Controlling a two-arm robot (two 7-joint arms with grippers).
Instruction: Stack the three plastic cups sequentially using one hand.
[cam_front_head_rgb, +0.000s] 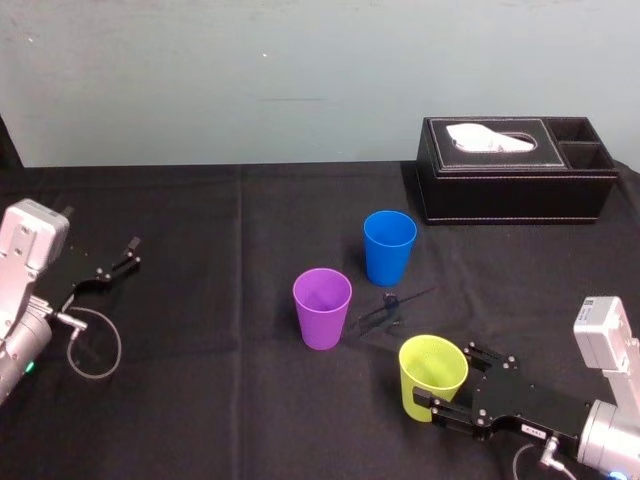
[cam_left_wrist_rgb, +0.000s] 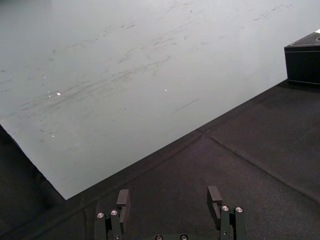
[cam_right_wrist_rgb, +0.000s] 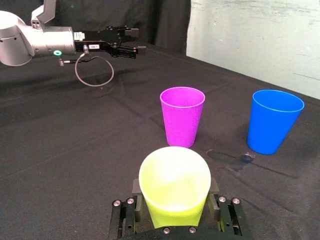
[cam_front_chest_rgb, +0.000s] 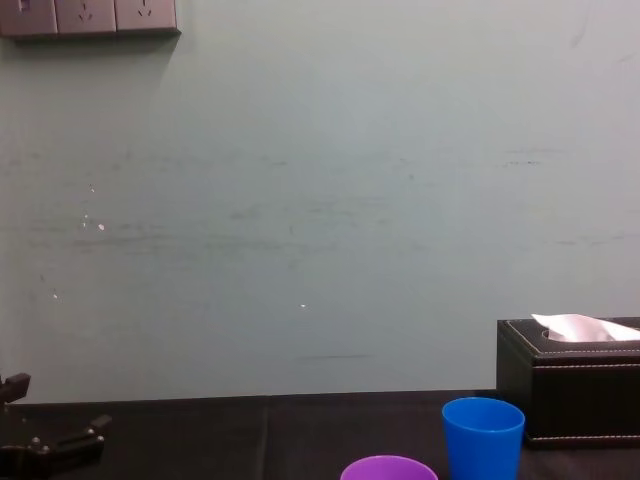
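Your right gripper (cam_front_head_rgb: 441, 380) was clamped on the green cup (cam_front_head_rgb: 432, 372), with one jaw pressed to each side, high on its wall, and the cup's mouth facing up. The pair was at the near right of the table. You could not tell whether the cup's base touched the cloth (cam_front_head_rgb: 200, 400).

Just beyond, toward the middle, the purple cup (cam_front_head_rgb: 322, 308) stood upright. The blue cup (cam_front_head_rgb: 388, 247) stood upright farther back and to its right, near it but apart.

Your left gripper (cam_front_head_rgb: 125, 258) was parked at the far left over the cloth, jaws spread and holding nothing.

The black cloth covered the whole table. A black tissue box (cam_front_head_rgb: 515, 185) sat at the back right. Behind it rose a pale, scuffed grey-green wall (cam_front_head_rgb: 250, 80), with a row of wall plates (cam_front_chest_rgb: 90, 15) high on the left.
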